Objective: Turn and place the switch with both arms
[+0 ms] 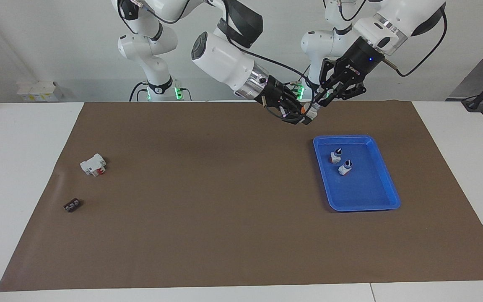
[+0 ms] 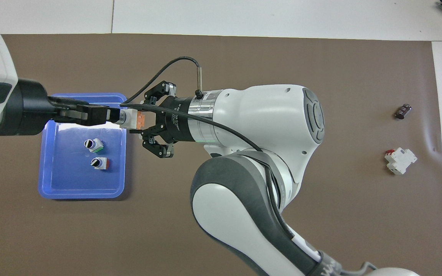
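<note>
The right end effector apparently pinches the half-hidden switch (image 2: 132, 119) above the tray's (image 2: 83, 193) edge; the left is about to.

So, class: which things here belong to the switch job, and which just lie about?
In the job: switch, left gripper, right gripper, blue tray with two switches.
Lying about: white blocky part, small dark piece.

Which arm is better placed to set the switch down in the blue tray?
Left, probably. The left claw is about to grip the switch by its knob end, up beside the blue tray; the right claw is at its orange end.
</note>
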Motion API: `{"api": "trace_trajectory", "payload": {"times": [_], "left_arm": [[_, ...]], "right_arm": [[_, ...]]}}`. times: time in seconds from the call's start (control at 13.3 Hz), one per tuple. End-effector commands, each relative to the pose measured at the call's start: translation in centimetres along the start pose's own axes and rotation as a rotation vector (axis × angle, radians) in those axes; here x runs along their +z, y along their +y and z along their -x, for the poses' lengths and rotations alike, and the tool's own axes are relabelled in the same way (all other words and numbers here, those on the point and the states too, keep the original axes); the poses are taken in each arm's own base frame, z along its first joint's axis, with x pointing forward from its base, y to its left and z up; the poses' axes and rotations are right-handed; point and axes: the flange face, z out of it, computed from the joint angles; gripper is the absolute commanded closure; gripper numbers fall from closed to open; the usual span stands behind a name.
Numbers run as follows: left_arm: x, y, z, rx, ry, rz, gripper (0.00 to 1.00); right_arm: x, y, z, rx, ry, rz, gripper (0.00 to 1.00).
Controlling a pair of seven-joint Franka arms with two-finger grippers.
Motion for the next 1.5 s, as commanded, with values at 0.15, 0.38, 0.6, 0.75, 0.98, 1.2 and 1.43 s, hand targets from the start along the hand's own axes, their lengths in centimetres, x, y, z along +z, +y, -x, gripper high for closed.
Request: {"api": "trace_trajectory", "payload": {"times": [0.15, 0.38, 0.6, 0.75, 0.98, 1.2, 1.43], "left_arm": [[-0.7, 0.7, 0.3, -0.095, -0.029, -0.016, 1.0], [-0.8, 0.8, 0.6, -0.166, -0.038, -0.017, 1.0], [-0.3, 1.6, 0.8, -0.366, -0.06, -0.02, 1.0], [-0.2, 2.1, 1.0, -0.587, -0.066, -0.026, 1.0], [0.1, 3.4, 1.1, -0.925, -0.072, -0.022, 1.0], [0.2, 4.2, 1.0, -1.314, -0.076, -0.001, 1.0], [0.4, 4.3, 1.1, -1.495, -0.084, -0.003, 1.0]], "right_arm": [[-0.5, -0.6, -0.3, 0.029, -0.007, -0.018, 1.0], [-0.5, -0.5, -0.3, 0.031, -0.007, -0.015, 1.0], [-0.5, -0.5, -0.3, 0.031, -0.007, -0.015, 1.0], [-0.5, -0.5, -0.3, 0.031, -0.006, -0.013, 1.0], [-0.5, -0.4, -0.3, 0.031, -0.004, -0.004, 1.0], [-0.5, -0.4, -0.3, 0.032, -0.003, 0.001, 1.0], [-0.5, -0.3, -0.3, 0.032, 0.0, 0.011, 1.0]]}}
